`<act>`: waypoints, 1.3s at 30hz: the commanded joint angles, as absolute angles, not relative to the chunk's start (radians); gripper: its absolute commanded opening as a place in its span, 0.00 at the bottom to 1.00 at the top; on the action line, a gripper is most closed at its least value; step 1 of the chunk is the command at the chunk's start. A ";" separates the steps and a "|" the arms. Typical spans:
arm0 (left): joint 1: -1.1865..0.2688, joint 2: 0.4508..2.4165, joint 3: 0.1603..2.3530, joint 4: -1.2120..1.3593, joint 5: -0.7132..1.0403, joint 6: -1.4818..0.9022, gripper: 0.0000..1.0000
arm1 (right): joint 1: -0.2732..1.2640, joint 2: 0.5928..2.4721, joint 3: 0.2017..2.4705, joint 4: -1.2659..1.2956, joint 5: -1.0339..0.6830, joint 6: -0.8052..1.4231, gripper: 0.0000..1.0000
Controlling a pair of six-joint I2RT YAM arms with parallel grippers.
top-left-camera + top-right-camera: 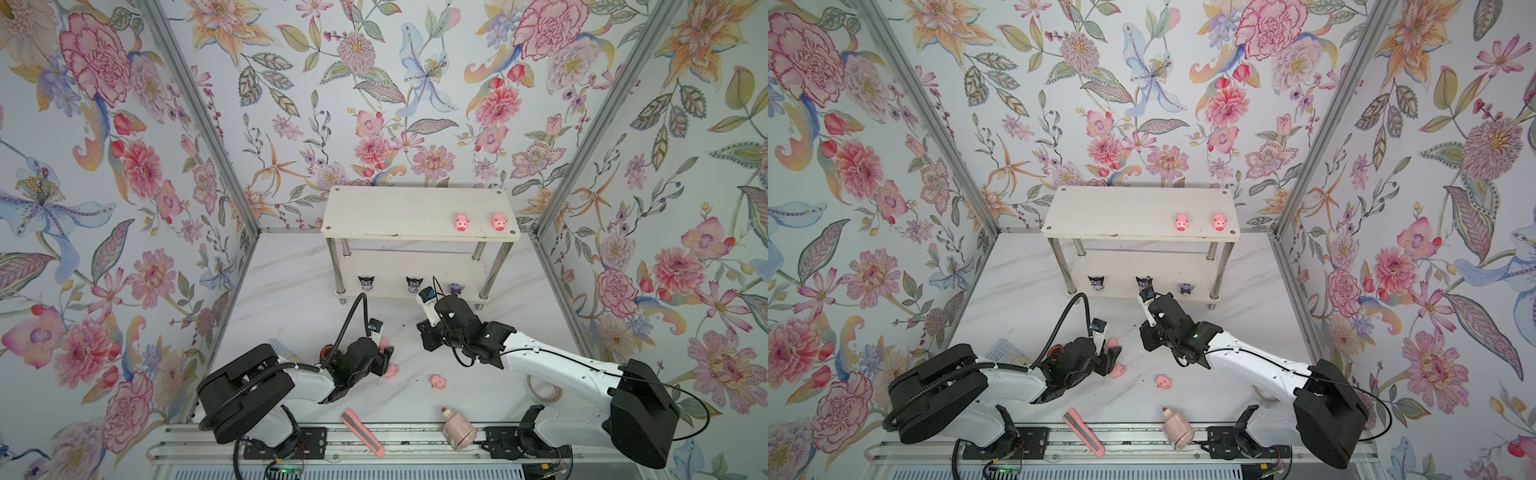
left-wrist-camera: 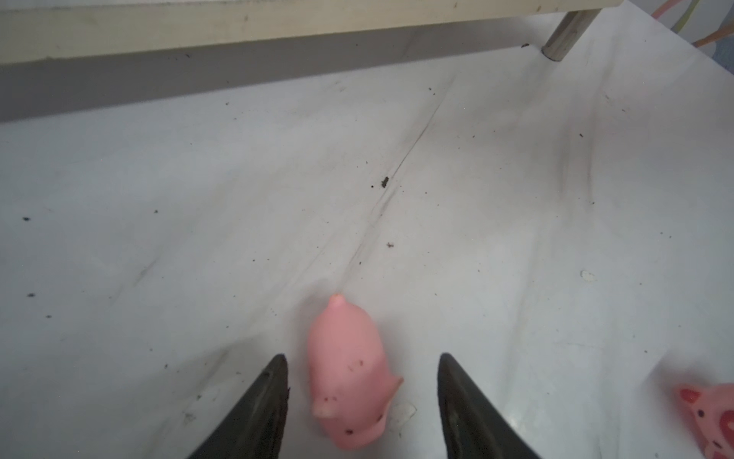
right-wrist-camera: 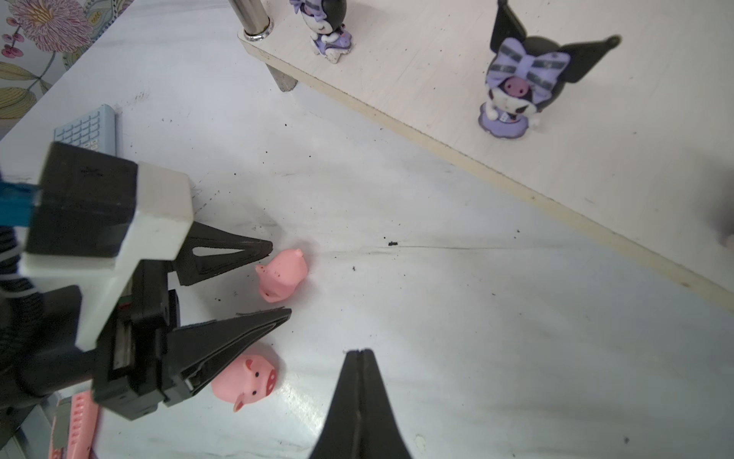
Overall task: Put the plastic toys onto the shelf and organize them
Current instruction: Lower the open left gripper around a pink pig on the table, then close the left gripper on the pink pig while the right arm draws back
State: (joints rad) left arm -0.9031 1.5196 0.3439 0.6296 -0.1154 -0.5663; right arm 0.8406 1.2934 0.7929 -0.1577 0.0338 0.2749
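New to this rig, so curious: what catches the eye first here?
The loud floral wallpaper all round. Then the white shelf at the back: two pigs on top, three horned figurines below. In front, the open left gripper straddles a pig on the table.

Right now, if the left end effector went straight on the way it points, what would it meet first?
The pink pig, lying on the table partly inside the open left end effector. It is hard to judge how high the fingers are above the table, so this is likely rather than certain.
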 commanded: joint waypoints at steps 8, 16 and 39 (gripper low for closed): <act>-0.880 1.526 0.429 0.578 -0.144 -0.583 0.27 | 0.800 1.232 0.727 -0.131 0.010 0.293 0.01; -0.873 1.473 0.437 0.540 -0.151 -0.580 0.19 | 0.781 1.197 0.703 -0.129 0.008 0.289 0.02; -0.883 1.554 0.392 0.620 -0.007 -0.675 0.25 | 0.759 1.198 0.683 -0.114 -0.017 0.303 0.03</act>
State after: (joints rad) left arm -0.8818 1.5417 0.3683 0.6147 -0.0212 -0.6750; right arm 0.7650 1.2095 0.6979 -0.1333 -0.0113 0.2859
